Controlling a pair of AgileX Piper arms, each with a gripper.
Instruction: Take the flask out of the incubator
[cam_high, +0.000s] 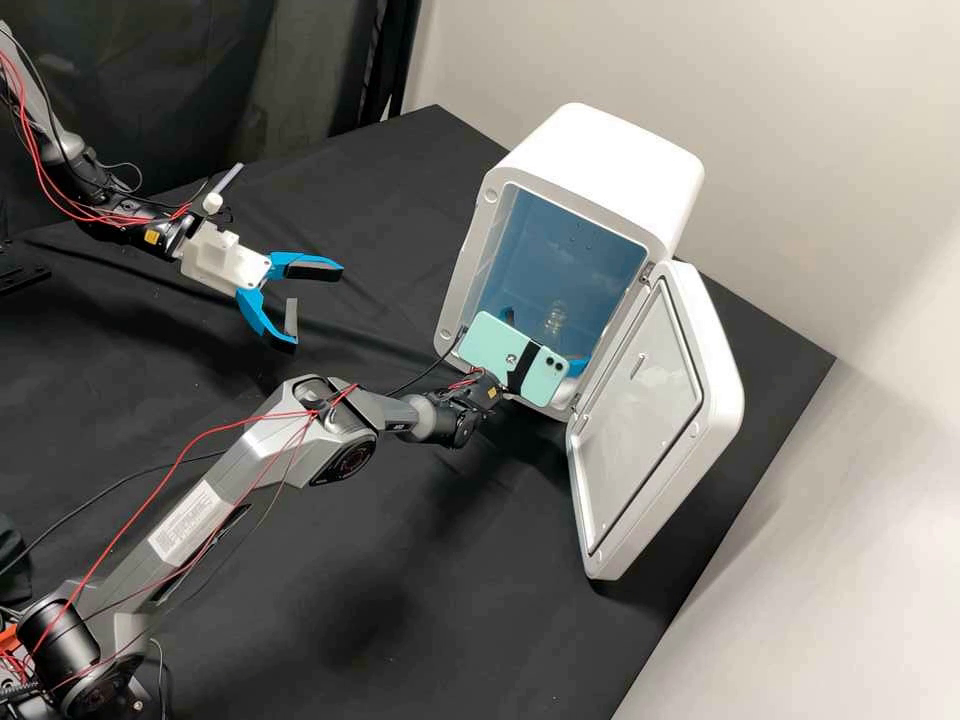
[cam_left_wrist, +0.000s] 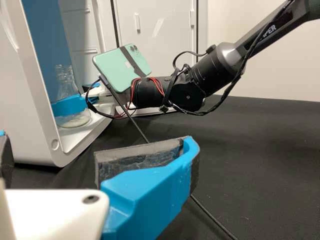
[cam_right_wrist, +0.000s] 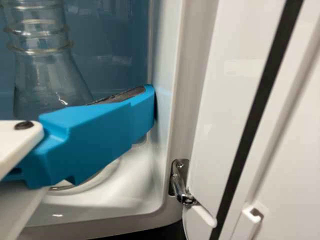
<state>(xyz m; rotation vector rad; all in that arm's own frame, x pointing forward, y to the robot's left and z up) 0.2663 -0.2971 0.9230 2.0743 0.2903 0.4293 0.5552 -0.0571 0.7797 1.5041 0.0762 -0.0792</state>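
- flask: clear glass, conical, upright on the floor of the incubator, towards the hinge side; threaded neck uppermost, nothing visible in it
- right gripper: reached in through the incubator's opening, low down at the flask's base; the right wrist view shows blue of it lying along the flask's lower body and up against the white inner wall; whether its jaws grip the glass or stand free of it I cannot tell
- incubator: white case with a blue inside, standing on the black bench; its door is swung fully open to the side, its lower edge down near the bench; a metal hinge joins door and case
- phone: mint green, strapped across the right arm's wrist, just outside the opening; red wires run along that arm
- left gripper: held above the bench, well apart from the incubator and pointed towards it; jaws spread wide, holding nothing; a grey pad lines one blue finger
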